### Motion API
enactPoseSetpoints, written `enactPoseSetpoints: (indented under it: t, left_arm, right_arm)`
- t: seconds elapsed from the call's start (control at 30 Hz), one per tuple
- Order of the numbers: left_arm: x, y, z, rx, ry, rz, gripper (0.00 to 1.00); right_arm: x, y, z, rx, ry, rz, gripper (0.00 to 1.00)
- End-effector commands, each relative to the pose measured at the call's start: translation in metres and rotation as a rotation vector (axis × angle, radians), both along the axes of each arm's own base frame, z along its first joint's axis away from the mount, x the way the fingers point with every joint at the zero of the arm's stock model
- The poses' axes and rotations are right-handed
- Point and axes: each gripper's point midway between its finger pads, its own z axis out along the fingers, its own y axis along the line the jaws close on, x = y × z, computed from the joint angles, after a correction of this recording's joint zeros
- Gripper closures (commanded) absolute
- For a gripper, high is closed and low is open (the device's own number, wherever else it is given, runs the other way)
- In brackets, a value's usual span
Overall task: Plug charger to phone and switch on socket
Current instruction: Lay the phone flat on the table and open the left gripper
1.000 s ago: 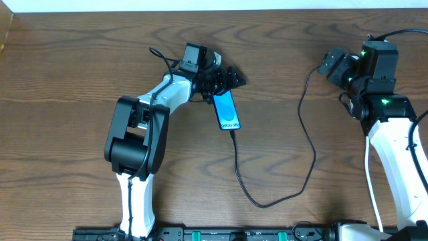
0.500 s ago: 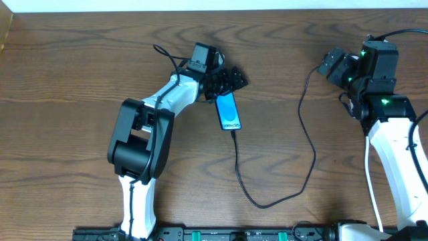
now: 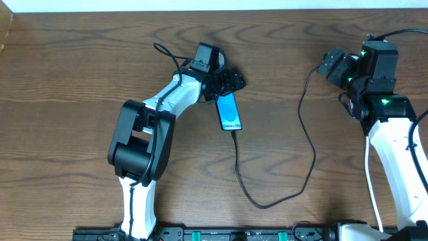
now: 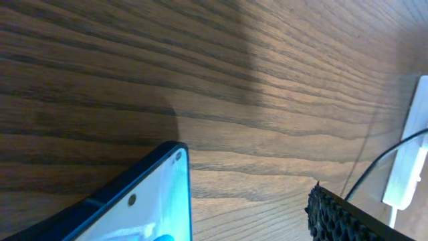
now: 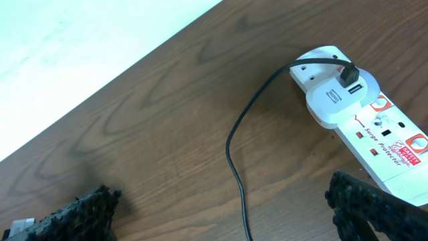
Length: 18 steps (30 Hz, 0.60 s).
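**A:** Tool on the right (image 5: 224, 201): how did it stand?

**B:** Spread wide, pinching nothing. One finger hung over the near side of the power strip (image 5: 384, 137). I couldn't tell whether it touched.

**A:** So the switch was the step in hand?

**B:** I judged so. The charger cable (image 5: 234, 150) already ran into the white plug adapter (image 5: 331, 100) at the strip's end. From overhead, its other end met the near end of the phone (image 3: 229, 111), which lay flat on the counter. I couldn't confirm the tip was fully seated.

**A:** How to press it well?

**B:** I'd bring the fingers together first, so one blunt tip came straight down. The red markings ran off the frame, so which one was the switch wasn't clear, and I'd find it before pushing. A sideways shove would likely slide the strip or tug the cable.

**A:** And the left tool (image 3: 229, 80)?

**B:** It was spread too, at the phone's far end, gripping nothing. Its wrist view showed a phone corner apart from the one finger in sight.

**A:** Room to move?

**B:** Nearest, the cable's loop lay between the arms, well apart from both. Bare counter (image 5: 134, 134) opened beside the strip, good for a retreat. Farthest, the counter's edge ran not far behind the adapter, so I wouldn't push that way.
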Motion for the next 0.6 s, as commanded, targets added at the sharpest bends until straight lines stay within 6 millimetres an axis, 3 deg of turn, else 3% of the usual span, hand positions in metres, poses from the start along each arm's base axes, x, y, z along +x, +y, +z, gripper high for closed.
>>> enactPoseSetpoints:
  t: [0.0,0.57]
  left_arm:
    - [-0.033,0.040,-0.080,0.207,0.157,0.053,0.11]
    - [-0.045,0.026,-0.083,0.259,0.147,0.016,0.11]
  right_arm:
    - [0.000,-0.001,0.003,-0.011,-0.005,0.004,0.01]
    - [-0.001,-0.001,0.003,-0.011,-0.002,0.004,0.01]
